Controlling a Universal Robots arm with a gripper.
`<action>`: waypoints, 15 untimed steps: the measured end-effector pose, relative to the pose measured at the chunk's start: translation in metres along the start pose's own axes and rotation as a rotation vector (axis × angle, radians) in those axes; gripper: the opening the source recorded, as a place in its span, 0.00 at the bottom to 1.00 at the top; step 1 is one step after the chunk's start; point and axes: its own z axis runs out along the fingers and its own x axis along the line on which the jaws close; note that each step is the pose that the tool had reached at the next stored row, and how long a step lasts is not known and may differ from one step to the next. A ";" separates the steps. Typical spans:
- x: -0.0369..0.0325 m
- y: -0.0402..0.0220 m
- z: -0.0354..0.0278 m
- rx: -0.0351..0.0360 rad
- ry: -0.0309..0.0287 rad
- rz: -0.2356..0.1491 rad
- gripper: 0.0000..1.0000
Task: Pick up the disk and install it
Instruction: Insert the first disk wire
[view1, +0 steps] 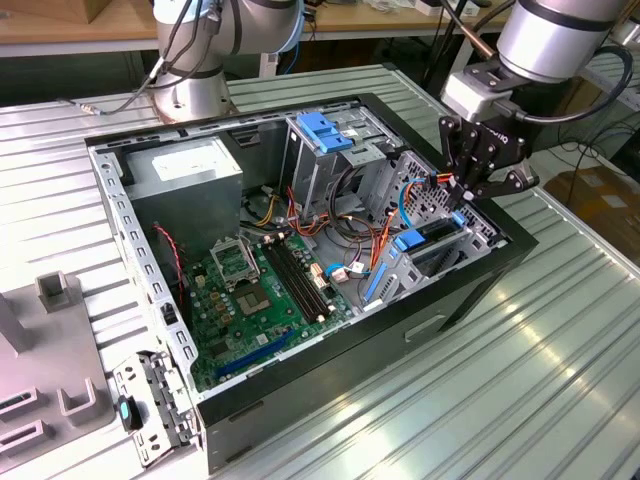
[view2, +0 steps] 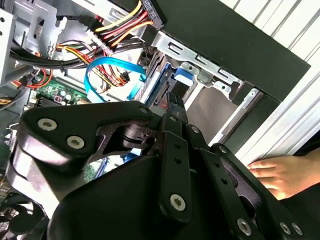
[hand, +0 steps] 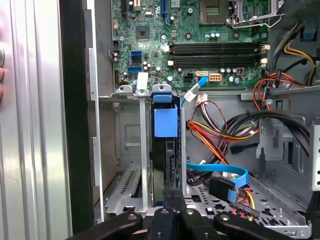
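Note:
The disk (view1: 432, 232) stands on edge in a drive slot at the corner of the open computer case (view1: 330, 385), on the exterior view's right. Its blue end tab (hand: 165, 121) and dark edge (hand: 170, 162) show in the first wrist view. Just above the disk's far end, my gripper (view1: 466, 198) has its fingers drawn together on that end. In the first wrist view my gripper (hand: 172, 204) meets the disk's edge. In the second wrist view my gripper (view2: 174, 100) reaches the blue tab (view2: 182, 77).
A tall metal cage with a blue top (view1: 322, 130), a grey power supply (view1: 185, 165) and the green motherboard (view1: 260, 290) fill the case. Loose cables and a blue ribbon cable (hand: 225, 172) lie beside the slot. A person's hand (view2: 280, 175) rests outside the case wall.

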 end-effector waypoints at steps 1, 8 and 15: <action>0.0000 0.0000 0.0000 0.0000 0.0002 0.000 0.12; 0.0000 0.0000 -0.0001 0.0000 0.0011 0.000 0.12; -0.0012 -0.0013 -0.0011 0.0043 -0.0080 -0.027 0.12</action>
